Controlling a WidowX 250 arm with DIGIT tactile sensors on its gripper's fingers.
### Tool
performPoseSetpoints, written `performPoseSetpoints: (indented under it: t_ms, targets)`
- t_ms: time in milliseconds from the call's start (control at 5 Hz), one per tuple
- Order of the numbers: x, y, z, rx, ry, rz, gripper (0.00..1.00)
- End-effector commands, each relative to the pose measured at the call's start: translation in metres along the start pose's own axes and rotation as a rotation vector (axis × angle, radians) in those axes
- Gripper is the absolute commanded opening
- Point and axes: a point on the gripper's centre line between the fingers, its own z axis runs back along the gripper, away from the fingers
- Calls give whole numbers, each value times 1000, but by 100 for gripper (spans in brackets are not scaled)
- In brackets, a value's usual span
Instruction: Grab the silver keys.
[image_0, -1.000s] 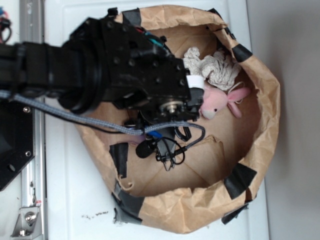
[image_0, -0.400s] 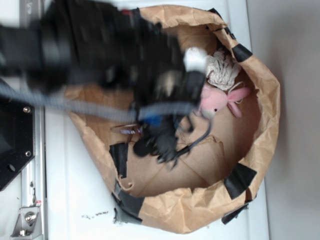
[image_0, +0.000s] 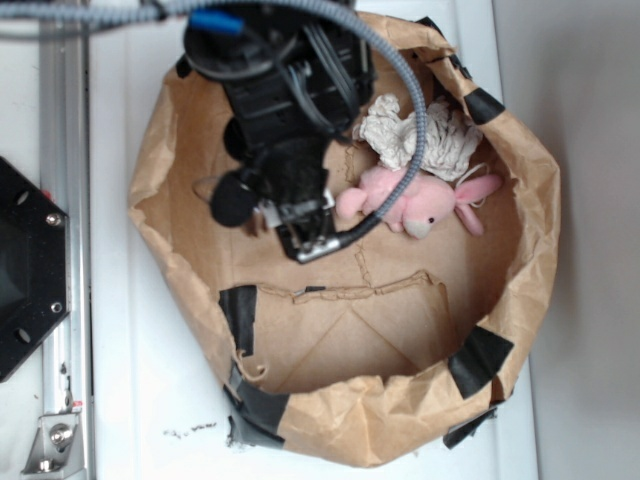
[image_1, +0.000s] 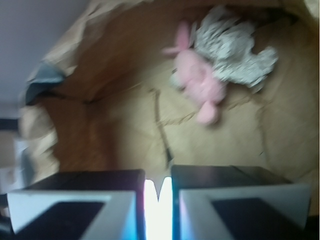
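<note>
Since one second ago, the claw (image_0: 300, 225) has swung up and left inside the paper bag (image_0: 520, 250), beside the pink plush toy (image_0: 405, 203). Its fingers (image_1: 75, 200) pinch narrowly something bright, probably the silver keys (image_1: 158, 200).

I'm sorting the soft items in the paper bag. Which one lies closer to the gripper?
The pink plush toy; it lies just beside the gripper, while the white rag sits beyond it toward the bag's rim.
</note>
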Motion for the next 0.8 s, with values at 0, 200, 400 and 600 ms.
performPoseSetpoints:
  t_ms: [0,200,400,600]
  targets:
    - [4,-30,-28,290,-162,-52,0]
    - [4,-57,-45,359,-89,-94,0]
    - [13,-73,-50,342,-64,-74,0]
    - [19,-74,-52,349,-56,-56,0]
